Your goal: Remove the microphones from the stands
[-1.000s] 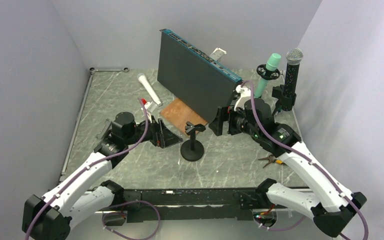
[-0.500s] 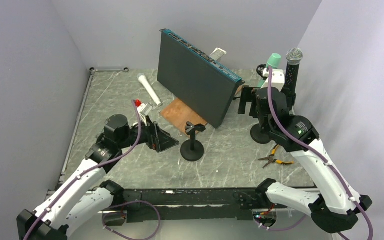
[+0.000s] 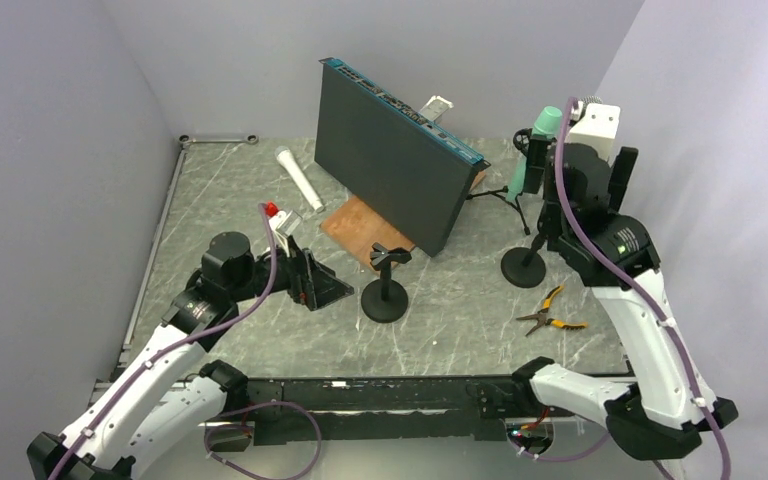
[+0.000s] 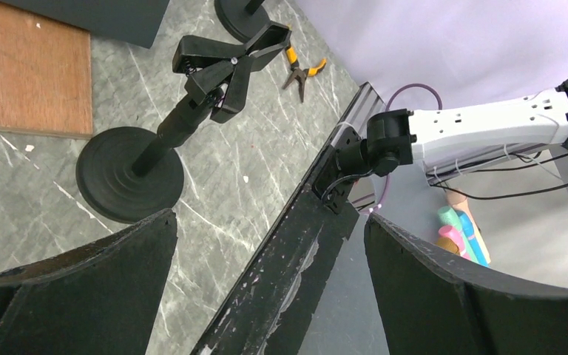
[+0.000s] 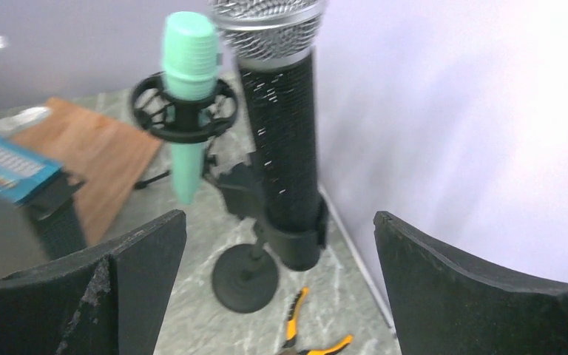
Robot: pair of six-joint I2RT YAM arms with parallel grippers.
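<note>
Nothing of the removal is done yet, as far as we can judge. Nearest to us in the right wrist view, our right hand (image 5: pixel 279 216) is spread wide with nothing between its fingers (image 5: pixel 126 288). Just ahead of it, lined up with the gap, the black microphone (image 5: pixel 279 148) stands upright, its lower end seated in the clip (image 5: pixel 296 240) of its stand (image 5: pixel 245 277). The fingers are not around the body; they sit short of it, so closing now would catch only air. What we have left is to push forward until the fingers flank the barrel, close on it, and lift it up out of the clip. Below the hand, orange-handled pliers (image 5: pixel 303 336) lie on the surface (image 5: pixel 185 296). Further ahead and to its left, a teal microphone (image 5: pixel 188 89) hangs in a ring mount, which we take to be a bystander. Our left hand (image 4: pixel 270 216) is also wide open and empty, well away, with an empty clip stand (image 4: pixel 159 144) ahead of it.
</note>
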